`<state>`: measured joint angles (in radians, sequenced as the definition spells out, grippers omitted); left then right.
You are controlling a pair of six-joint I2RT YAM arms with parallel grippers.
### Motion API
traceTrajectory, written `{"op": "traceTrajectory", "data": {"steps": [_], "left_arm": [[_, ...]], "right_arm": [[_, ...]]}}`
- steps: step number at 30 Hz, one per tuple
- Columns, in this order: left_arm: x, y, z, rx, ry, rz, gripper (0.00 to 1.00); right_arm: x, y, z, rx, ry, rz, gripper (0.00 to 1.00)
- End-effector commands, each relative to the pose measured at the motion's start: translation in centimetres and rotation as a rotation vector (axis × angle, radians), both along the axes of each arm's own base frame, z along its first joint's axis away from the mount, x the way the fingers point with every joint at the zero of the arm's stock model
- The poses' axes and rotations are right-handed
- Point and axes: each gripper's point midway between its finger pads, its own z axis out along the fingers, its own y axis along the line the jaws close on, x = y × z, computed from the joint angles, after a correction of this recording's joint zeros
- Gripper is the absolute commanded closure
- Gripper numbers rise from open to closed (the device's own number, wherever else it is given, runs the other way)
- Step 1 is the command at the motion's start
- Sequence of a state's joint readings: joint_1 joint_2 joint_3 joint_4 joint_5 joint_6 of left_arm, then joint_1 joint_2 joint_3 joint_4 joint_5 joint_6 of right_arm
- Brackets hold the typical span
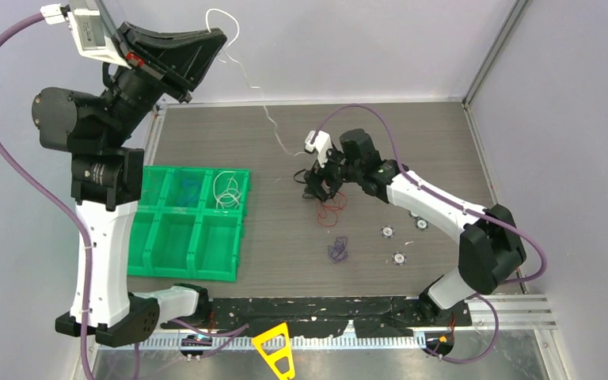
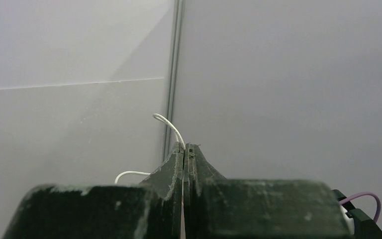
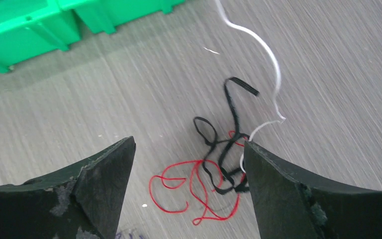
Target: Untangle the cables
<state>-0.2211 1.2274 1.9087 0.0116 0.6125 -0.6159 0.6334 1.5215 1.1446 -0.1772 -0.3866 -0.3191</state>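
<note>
- The left claw [image 2: 184,149] is raised high and pressed together on the white cable [image 3: 276,64]. A short loop sticks out just above its tips, and the rest trails down and away toward the right claw [image 3: 188,145].
- The right claw is spread wide and holds nothing. It hovers low over the table [image 1: 412,142].
- Between and just below its fingers lie the black cable [image 3: 231,114] and the red cable [image 3: 199,194], crossing each other in loose loops. The lower end of the white cable runs down into them beside the right finger. I cannot tell whether it is caught there or only touching.
- Done, as far as shows: a white coil [image 1: 228,190] lies in a compartment of the green bin [image 1: 186,273], well to the side of the right claw. The purple cable [image 1: 337,251] lies alone on the table, nearer the arm bases than that claw and apart from the others.
- Left to do, by my reading: draw the white cable free, part black from red, and then sort each.
- Small round discs [image 1: 386,232] lie near the right arm and play no part.
</note>
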Motion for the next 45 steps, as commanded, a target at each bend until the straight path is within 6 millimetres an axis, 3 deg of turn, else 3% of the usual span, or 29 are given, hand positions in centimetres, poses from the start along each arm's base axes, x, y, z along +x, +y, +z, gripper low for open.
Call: {"op": "traceTrajectory", "data": {"steps": [1,6,10,11,12,16,18,20,21,22,23,25,26,27,28,29,30,31,33,35,36,37,38,39,40,41,42,43,45], "left_arm": [[-1.8,0.3,1.6,0.009,-0.082,-0.001,1.00],[-2.2,0.3,2.1,-0.002,-0.091,-0.016,1.00],[-2.5,0.3,2.5,-0.004,-0.098,-0.018,1.00],[-2.5,0.3,2.5,-0.004,-0.097,-0.017,1.00],[-2.6,0.3,2.6,-0.003,-0.099,-0.018,1.00],[-2.5,0.3,2.5,-0.003,-0.095,-0.014,1.00],[-2.4,0.4,2.4,-0.004,-0.091,-0.010,1.00],[-2.5,0.5,2.4,-0.003,-0.093,-0.002,1.00],[-2.3,0.5,2.2,0.000,-0.088,0.001,1.00],[-2.2,0.5,1.9,0.002,-0.081,0.007,1.00],[-2.1,0.6,1.5,0.006,-0.074,0.015,1.00],[-1.3,0.8,-0.2,0.021,-0.033,0.048,1.00],[-0.5,0.9,-1.7,0.037,0.001,0.071,1.00],[0.4,1.0,-3.4,0.053,0.038,0.093,1.00],[1.0,1.1,-4.9,0.070,0.066,0.109,1.00],[1.6,1.1,-6.6,0.089,0.094,0.117,1.00],[2.0,1.1,-8.0,0.106,0.111,0.121,1.00],[2.6,0.9,-10.0,0.127,0.141,0.119,1.00],[3.0,0.8,-12.0,0.145,0.166,0.114,1.00],[3.3,0.7,-13.0,0.148,0.180,0.111,1.00],[3.3,0.7,-13.1,0.148,0.177,0.107,1.00],[3.1,0.7,-12.8,0.146,0.169,0.103,1.00],[3.0,0.7,-12.3,0.142,0.160,0.101,1.00],[2.6,0.8,-11.3,0.134,0.136,0.099,1.00],[2.1,0.9,-10.0,0.129,0.100,0.091,1.00],[1.6,0.8,-8.9,0.132,0.074,0.083,1.00],[1.1,0.8,-7.8,0.133,0.048,0.078,1.00],[0.5,0.9,-6.4,0.130,0.015,0.076,1.00],[-0.6,0.9,-4.5,0.128,-0.014,0.065,1.00]], "right_arm": [[2.2,-1.3,3.0,0.009,-0.139,-0.050,0.17],[1.3,-2.3,2.1,-0.008,-0.143,-0.007,0.22],[4.4,-3.1,1.3,-0.069,-0.198,-0.094,0.26],[5.4,-3.1,2.0,-0.068,-0.211,-0.113,0.26],[6.1,-3.1,1.0,-0.085,-0.194,-0.122,0.27],[8.6,-2.2,1.2,-0.070,-0.222,-0.125,0.28],[9.2,-1.6,1.1,-0.051,-0.235,-0.119,0.38],[10.1,-1.3,1.6,-0.025,-0.268,-0.132,0.55],[10.5,-1.2,2.0,-0.017,-0.285,-0.139,0.73],[10.9,-1.6,2.5,-0.015,-0.299,-0.150,0.82],[11.1,-2.0,3.2,-0.011,-0.308,-0.159,0.92],[11.3,-3.2,6.2,0.016,-0.311,-0.176,0.94],[11.9,-3.9,10.0,0.069,-0.332,-0.201,0.94],[10.0,-4.2,11.8,0.088,-0.285,-0.156,0.95],[9.4,-4.8,16.2,0.153,-0.306,-0.162,0.95],[6.7,-5.2,19.4,0.216,-0.296,-0.132,0.95],[5.6,-5.6,22.1,0.253,-0.324,-0.123,0.95],[3.7,-5.9,23.4,0.277,-0.296,-0.104,0.95],[2.0,-6.5,25.3,0.322,-0.266,-0.093,0.95],[1.4,-6.6,24.6,0.313,-0.248,-0.073,0.95],[1.3,-6.7,22.9,0.280,-0.216,-0.063,0.90],[1.5,-6.7,20.9,0.230,-0.216,-0.039,0.81],[1.6,-6.8,19.1,0.191,-0.191,-0.029,0.60],[1.9,-6.9,16.0,0.130,-0.179,-0.007,0.47],[2.4,-7.0,14.5,0.103,-0.184,-0.005,0.30],[2.3,-7.2,10.9,0.051,-0.162,0.017,0.25],[2.8,-7.1,10.4,0.041,-0.228,0.044,0.17],[2.5,-7.2,7.6,0.015,-0.205,0.062,0.14],[2.9,-7.0,5.6,-0.028,-0.230,0.106,0.10]]}}
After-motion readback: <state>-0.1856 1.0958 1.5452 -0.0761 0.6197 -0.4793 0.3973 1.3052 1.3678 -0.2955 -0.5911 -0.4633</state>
